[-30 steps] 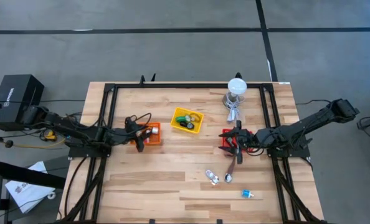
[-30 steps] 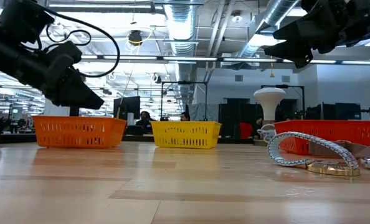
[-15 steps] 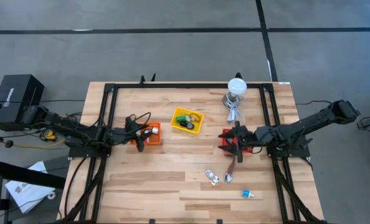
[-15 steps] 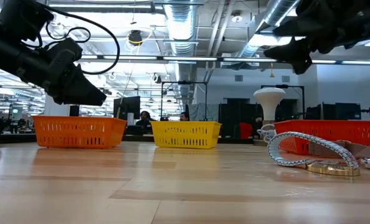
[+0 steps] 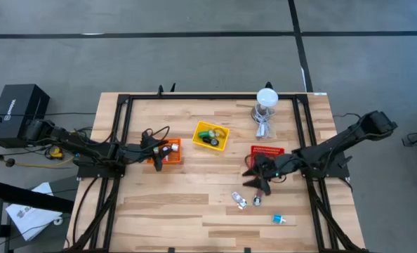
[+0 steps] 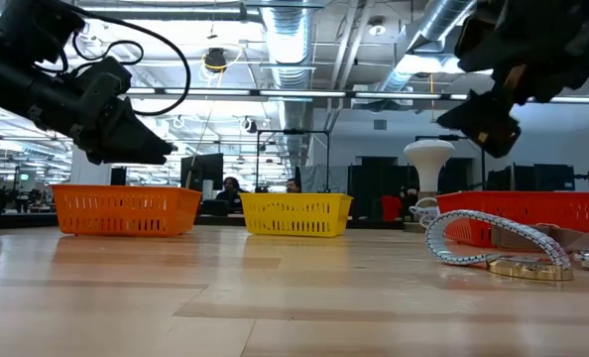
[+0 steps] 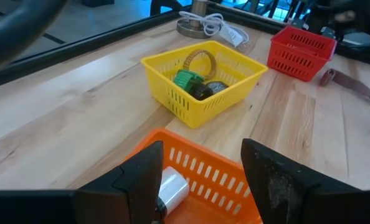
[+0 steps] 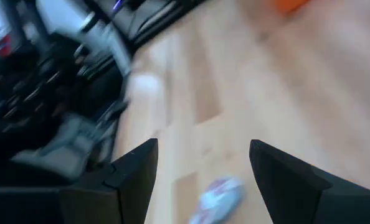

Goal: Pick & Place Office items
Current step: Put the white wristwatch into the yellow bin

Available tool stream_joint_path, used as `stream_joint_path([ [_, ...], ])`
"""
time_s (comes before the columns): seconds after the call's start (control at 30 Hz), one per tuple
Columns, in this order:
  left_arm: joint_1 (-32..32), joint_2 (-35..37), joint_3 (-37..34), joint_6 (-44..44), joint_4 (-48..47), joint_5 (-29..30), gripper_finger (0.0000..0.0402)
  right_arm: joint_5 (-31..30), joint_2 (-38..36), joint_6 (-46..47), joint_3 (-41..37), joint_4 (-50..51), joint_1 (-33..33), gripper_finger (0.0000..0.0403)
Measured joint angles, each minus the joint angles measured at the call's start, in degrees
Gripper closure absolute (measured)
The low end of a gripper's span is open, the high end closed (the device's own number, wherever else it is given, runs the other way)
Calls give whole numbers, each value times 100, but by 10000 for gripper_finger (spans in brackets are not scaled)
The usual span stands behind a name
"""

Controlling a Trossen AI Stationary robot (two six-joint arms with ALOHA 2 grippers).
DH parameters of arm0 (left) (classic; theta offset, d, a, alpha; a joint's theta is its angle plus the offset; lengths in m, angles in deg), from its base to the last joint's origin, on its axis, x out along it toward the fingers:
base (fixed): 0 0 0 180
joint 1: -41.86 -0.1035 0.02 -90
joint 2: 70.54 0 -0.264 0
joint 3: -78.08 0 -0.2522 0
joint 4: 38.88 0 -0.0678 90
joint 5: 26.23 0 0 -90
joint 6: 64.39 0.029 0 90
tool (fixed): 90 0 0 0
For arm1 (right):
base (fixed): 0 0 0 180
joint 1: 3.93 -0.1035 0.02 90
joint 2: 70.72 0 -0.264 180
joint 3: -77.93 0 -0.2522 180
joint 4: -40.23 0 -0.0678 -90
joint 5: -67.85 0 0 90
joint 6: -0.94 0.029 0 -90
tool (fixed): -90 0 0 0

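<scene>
Orange bin [image 5: 168, 151], yellow bin [image 5: 211, 135], red bin [image 5: 267, 150]

Between the parted right fingers [image 8: 135, 180], a blurred pale item [image 8: 221, 191] on the wooden table [image 8: 260, 106].

No readable text or labels

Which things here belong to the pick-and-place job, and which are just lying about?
Job: green tape ring and tan ring in the yellow plastic bin; white cylinder in the orange plastic bin, by the open left gripper; brown strip, small silver bits and blue bit loose on the wooden table near the open right gripper.
Lying about: white round-topped metal stand with cable.
</scene>
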Motion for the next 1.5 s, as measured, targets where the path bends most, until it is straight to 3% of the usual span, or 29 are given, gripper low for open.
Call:
stream_joint_path([
  [0.33,0,0,0,-2,94,-2,192,1340,1241,808,990,359,-426,159],
  [0.57,0,0,0,-2,119,-2,192,1808,1957,1953,1231,950,-408,159],
  [0.93,0,0,0,-2,164,-2,192,1789,2626,2409,1229,802,-381,159],
  [1.5,0,0,0,-2,213,-3,192,1786,3498,2031,1261,-848,141,159],
])
